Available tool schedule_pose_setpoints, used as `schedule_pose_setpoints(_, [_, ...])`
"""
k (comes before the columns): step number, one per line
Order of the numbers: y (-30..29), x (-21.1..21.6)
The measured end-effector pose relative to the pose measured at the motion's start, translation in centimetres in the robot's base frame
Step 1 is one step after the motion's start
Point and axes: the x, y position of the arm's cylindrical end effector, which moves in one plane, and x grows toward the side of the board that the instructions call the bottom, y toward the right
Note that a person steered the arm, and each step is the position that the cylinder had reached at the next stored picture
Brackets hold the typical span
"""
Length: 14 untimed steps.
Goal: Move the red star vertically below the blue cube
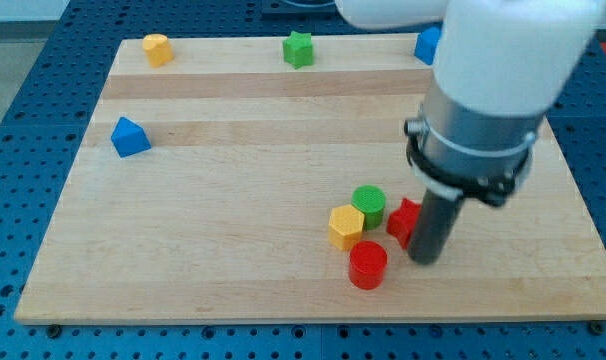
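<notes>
1. Camera view: my tip (424, 258) rests on the desk (233, 200), touching the red star (403, 220) from the view's right.
2. Red star lies partly hidden behind the rod, near the green cylinder (369, 205).
3. Blue cube (426, 44), at the view's top, marks the target column.
4. No fingers exist; the rod only pushes.

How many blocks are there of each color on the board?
Red: 2, the red star and the red cylinder
Green: 2, the green star and the green cylinder
Yellow: 2, the yellow block at the top and the yellow hexagon
Blue: 2, the blue cube and the blue block at the left
Total: 8
</notes>
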Motion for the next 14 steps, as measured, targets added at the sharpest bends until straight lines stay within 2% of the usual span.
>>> schedule_pose_setpoints(1, [0.9, -2.8])
schedule_pose_setpoints(2, [1.5, -1.3])
schedule_pose_setpoints(3, [-0.2, -2.2])
schedule_pose_setpoints(4, [-0.4, -6.6])
schedule_pose_setpoints(5, [0.7, -8.6])
schedule_pose_setpoints(6, [0.7, -5.7])
schedule_pose_setpoints(7, [-2.3, -4.4])
schedule_pose_setpoints(8, [-4.4, -6.7])
schedule_pose_setpoints(9, [-4.0, -10.7])
schedule_pose_setpoints(10, [-0.8, -11.0])
schedule_pose_setpoints(11, [-3.9, -10.0])
schedule_pose_setpoints(12, [-7.4, -11.3])
schedule_pose_setpoints(14, [-6.8, -15.4])
